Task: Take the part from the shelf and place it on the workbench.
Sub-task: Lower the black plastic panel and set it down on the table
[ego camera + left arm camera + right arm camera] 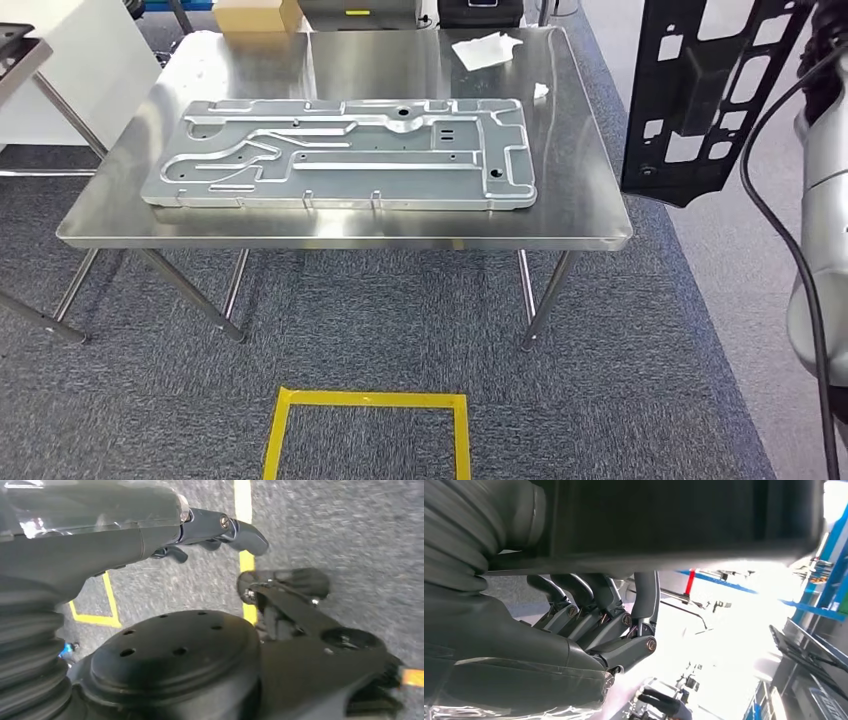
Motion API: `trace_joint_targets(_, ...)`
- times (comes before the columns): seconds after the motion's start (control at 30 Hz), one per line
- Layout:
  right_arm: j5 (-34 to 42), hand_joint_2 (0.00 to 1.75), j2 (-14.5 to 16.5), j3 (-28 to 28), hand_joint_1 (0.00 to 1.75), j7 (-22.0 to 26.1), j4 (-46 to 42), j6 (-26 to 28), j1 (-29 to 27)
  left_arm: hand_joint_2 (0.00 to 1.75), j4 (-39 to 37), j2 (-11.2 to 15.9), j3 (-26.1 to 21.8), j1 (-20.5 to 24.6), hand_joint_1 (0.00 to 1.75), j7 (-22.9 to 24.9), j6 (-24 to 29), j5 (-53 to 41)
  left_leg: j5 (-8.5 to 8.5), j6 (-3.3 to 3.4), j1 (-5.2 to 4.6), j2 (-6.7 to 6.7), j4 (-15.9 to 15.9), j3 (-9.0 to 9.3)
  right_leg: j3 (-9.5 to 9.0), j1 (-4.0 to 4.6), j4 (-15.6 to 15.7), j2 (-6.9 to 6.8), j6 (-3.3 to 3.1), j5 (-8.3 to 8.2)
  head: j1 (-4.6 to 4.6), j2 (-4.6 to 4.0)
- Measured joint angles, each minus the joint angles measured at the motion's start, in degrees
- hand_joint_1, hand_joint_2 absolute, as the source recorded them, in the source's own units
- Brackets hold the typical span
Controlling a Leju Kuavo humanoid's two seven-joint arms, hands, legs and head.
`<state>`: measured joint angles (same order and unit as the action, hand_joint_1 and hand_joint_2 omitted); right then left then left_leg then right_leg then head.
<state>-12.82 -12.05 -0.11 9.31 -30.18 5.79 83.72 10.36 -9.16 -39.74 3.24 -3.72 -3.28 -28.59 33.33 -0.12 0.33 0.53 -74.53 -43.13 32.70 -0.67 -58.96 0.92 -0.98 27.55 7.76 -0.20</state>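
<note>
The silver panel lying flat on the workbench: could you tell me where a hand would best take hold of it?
Probably the near long edge. The silver panel lies flat on the workbench, its near edge close to the table's front rim, where small tabs stick out. Coming from the front, fingers could hook under there. Its top is only shallow ribs and holes, offering little to grip.

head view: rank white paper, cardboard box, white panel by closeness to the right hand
The right hand grips the black part, upper right.
1. white paper, right end of the table
2. cardboard box, far edge, left
3. white panel, far left
</note>
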Motion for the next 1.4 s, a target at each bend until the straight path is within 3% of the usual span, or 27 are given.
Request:
trace_joint_targets(0.03,0.0,1.75,0.0,0.0,1.75,0.0,0.0,0.0,-0.2,1.75,0.0,0.0,0.0,0.0,0.0,0.0,0.1,0.0,-0.79,0.59,-0.28,-0.05,2.2,-0.19,-1.15,0.36,0.0,0.07,-0.1,0.84,0.0,0.0)
trace_joint_targets(0.07,0.0,1.75,0.0,0.0,1.75,0.0,0.0,0.0,-0.3,1.75,0.0,0.0,0.0,0.0,0.0,0.0,0.1,-0.1,-3.33,1.4,-0.65,-0.19,5.7,0.15,-2.25,0.65,0.1,0.12,-0.21,1.69,-0.01,0.0)
trace_joint_targets(0.13,0.1,1.75,-0.2,0.0,1.75,0.1,0.2,-0.1,-0.5,1.75,0.0,0.1,0.0,-0.3,0.0,0.0,0.3,-0.1,-10.79,3.07,-1.58,-0.93,12.4,1.19,-4.0,1.03,0.2,0.41,-0.15,3.28,-0.01,0.0)
trace_joint_targets(0.17,0.1,1.75,-0.4,0.0,1.75,0.1,0.4,-0.2,-0.6,1.75,0.0,0.1,0.0,-0.3,0.0,0.0,0.3,-0.1,-13.31,3.56,-1.97,-1.19,14.3,1.73,-4.63,0.98,0.5,0.64,0.07,3.91,-0.01,0.0)
trace_joint_targets(0.2,0.1,1.75,-0.6,0.0,1.75,0.1,0.5,-0.2,-0.8,1.75,0.0,0.1,0.0,-0.4,0.0,0.1,0.4,-0.1,-14.34,3.83,-2.28,-1.29,15.3,2.22,-5.1,0.89,0.4,0.84,0.36,4.12,-0.02,0.01)
trace_joint_targets(0.27,0.1,1.75,-1.0,0.0,1.75,0.0,0.4,-0.3,-1.0,1.75,0.0,0.1,0.0,-0.2,0.0,0.1,0.5,-0.1,-13.78,4.01,-2.41,-0.93,16.4,3.85,-5.15,0.53,-0.7,0.9,0.99,3.46,0.03,0.02)
trace_joint_targets(0.3,0.1,1.75,-1.2,0.0,1.75,-0.1,0.3,-0.5,-1.1,1.75,0.0,0.0,0.0,-0.1,0.0,0.2,0.6,0.0,-13.64,4.15,-2.32,-0.83,17.3,4.8,-4.31,0.44,-2.6,0.67,1.23,2.66,0.04,0.01)
trace_joint_targets(0.37,0.0,1.75,-1.4,0.0,1.75,-0.7,0.3,-1.3,-1.1,1.75,0.0,0.0,0.0,0.0,0.0,0.4,1.0,0.2,-13.3,4.32,-1.94,-0.75,18.5,6.59,-0.77,0.22,-7.8,0.15,1.76,2.37,0.05,0.0)
trace_joint_targets(0.43,-0.3,1.75,-1.5,0.1,1.75,-1.8,0.7,-2.5,-1.3,1.75,0.0,0.1,-0.1,0.1,0.0,0.8,1.3,0.4,-12.26,4.25,-1.66,-0.72,18.9,7.98,3.78,-0.16,-12.6,-0.15,2.48,5.31,0.05,0.0)
trace_joint_targets(0.5,-0.7,1.75,-1.5,0.2,1.75,-2.8,1.2,-3.4,-1.5,1.75,0.0,0.0,-0.2,0.1,0.0,1.1,1.4,0.3,-10.76,3.76,-1.34,-0.83,18.7,9.49,6.88,-0.75,-13.2,-0.33,3.22,8.34,0.04,0.0)
trace_joint_targets(0.53,-0.7,1.75,-1.4,0.3,1.75,-3.2,1.6,-3.7,-1.5,1.75,0.0,0.0,-0.2,0.1,0.0,1.2,1.4,0.3,-9.94,3.44,-1.13,-0.91,18.5,10.25,7.44,-1.02,-11.4,-0.47,3.58,7.87,0.04,0.0)
trace_joint_targets(0.57,-0.8,1.75,-1.3,0.4,1.75,-3.4,1.9,-4.0,-1.5,1.75,0.0,0.0,-0.2,0.1,0.0,1.3,1.5,0.2,-9.06,3.11,-0.92,-0.98,18.1,10.94,7.43,-1.25,-8.5,-0.64,3.95,5.48,0.04,0.0)
trace_joint_targets(0.6,-0.8,1.75,-1.2,0.5,1.75,-3.6,2.3,-4.3,-1.5,1.75,0.0,0.0,-0.2,0.0,0.0,1.3,1.6,0.1,-8.15,2.75,-0.79,-1.05,17.6,11.54,7.23,-1.46,-5.0,-0.92,4.24,1.35,0.04,0.0)
trace_joint_targets(0.67,-1.1,1.75,-1.0,0.8,1.75,-4.0,3.3,-5.2,-1.4,1.75,0.0,0.2,-0.2,-0.2,0.0,1.7,1.6,-0.1,-6.55,1.91,-0.68,-1.18,16.5,11.89,6.96,-1.32,-0.6,-1.3,3.76,-4.95,0.05,0.01)
trace_joint_targets(0.7,-1.3,1.75,-1.0,1.0,1.75,-4.1,3.8,-6.0,-1.4,1.75,0.0,0.6,-0.3,-0.2,0.0,1.9,1.4,-0.1,-6.08,1.49,-0.7,-1.21,16.1,11.92,7.05,-1.17,0.1,-1.36,3.19,-6.45,0.03,0.01)
trace_joint_targets(0.77,-1.8,1.75,-1.1,1.6,1.75,-4.1,4.4,-7.4,-1.5,1.75,0.0,1.4,-0.4,-0.3,0.0,2.2,0.7,0.0,-5.68,1.09,-0.68,-1.18,15.9,11.81,6.94,-0.98,0.0,-1.13,2.36,-6.64,0.03,0.01)
trace_joint_targets(1.0,-2.0,1.75,-1.1,2.7,1.75,-3.8,5.9,-8.2,-1.4,1.75,0.0,2.3,-1.9,-0.3,0.0,3.1,0.7,1.4,-5.37,1.27,-0.65,-0.91,17.4,12.83,6.73,-0.98,0.2,-0.64,1.54,-6.06,0.0,0.0)
trace_joint_targets(1.4,-3.0,1.75,-1.1,3.6,1.75,-3.1,7.3,-8.4,-1.4,1.75,0.0,2.4,-3.1,-0.2,0.0,4.7,1.0,1.6,-5.01,0.41,-0.67,-0.6,17.8,13.27,6.2,-0.82,0.2,-0.56,1.54,-6.09,0.0,0.0)
